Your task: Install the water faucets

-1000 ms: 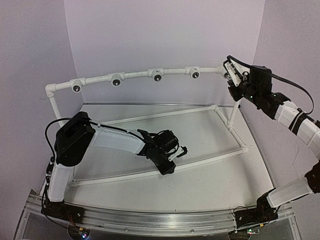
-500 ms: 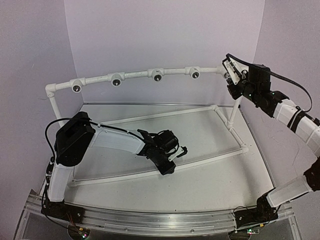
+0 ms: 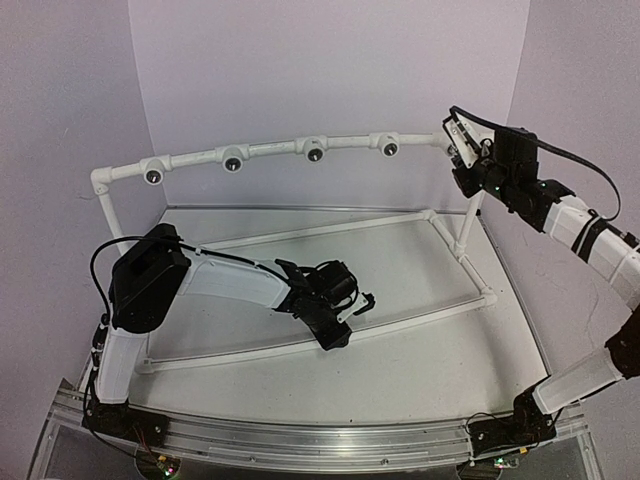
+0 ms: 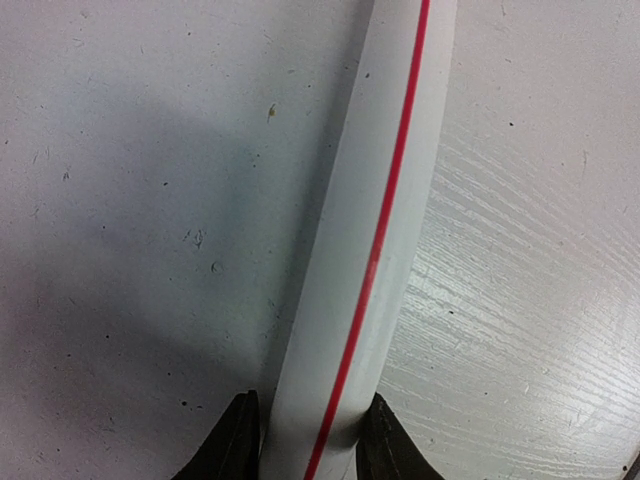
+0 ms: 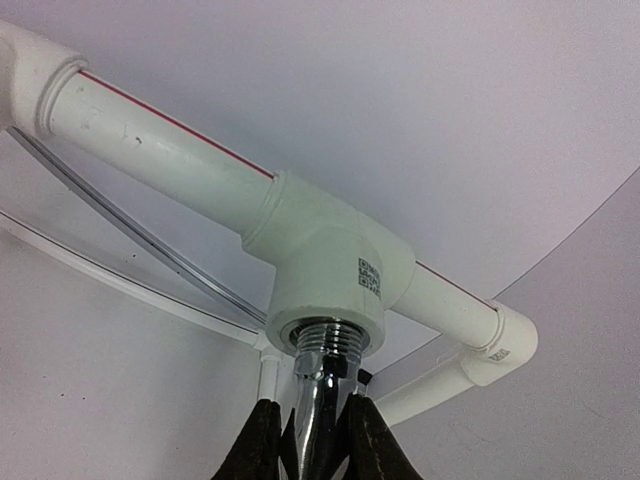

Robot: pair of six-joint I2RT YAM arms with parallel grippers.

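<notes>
From above, one white plastic pipe frame (image 3: 270, 150) stands on the pale table (image 3: 400, 385). Its raised back rail carries four round grey dark-holed sockets (image 3: 233, 164), spaced from left to right. Two arms are in view. The left gripper (image 3: 364, 298) lies low over the table at the white front rail pipe (image 3: 430, 315). The right gripper (image 3: 455, 152) is raised to the right end of the back rail, beside the corner post, and what it holds is too small to make out here. In the left wrist view a single white pipe with one thin red stripe runs up the picture from between two black fingertips (image 4: 235, 445). One fingertip lies against each side of the pipe, so this claw is drawn in narrow and clamped on the front rail pipe, with the scuffed table close behind it. The right wrist view shows one small shiny chrome metal faucet (image 5: 322, 385) pointing up from between two black fingers (image 5: 258, 445), which pinch its body from either side, so the claw is closed on it. Its threaded end sits in the round mouth of one white tee fitting (image 5: 330, 265), with a few threads showing below the rim. The tee sits on a red-striped white pipe, with one white elbow (image 5: 500, 345) to its right. The spout and lever are hidden below the picture's edge.
</notes>
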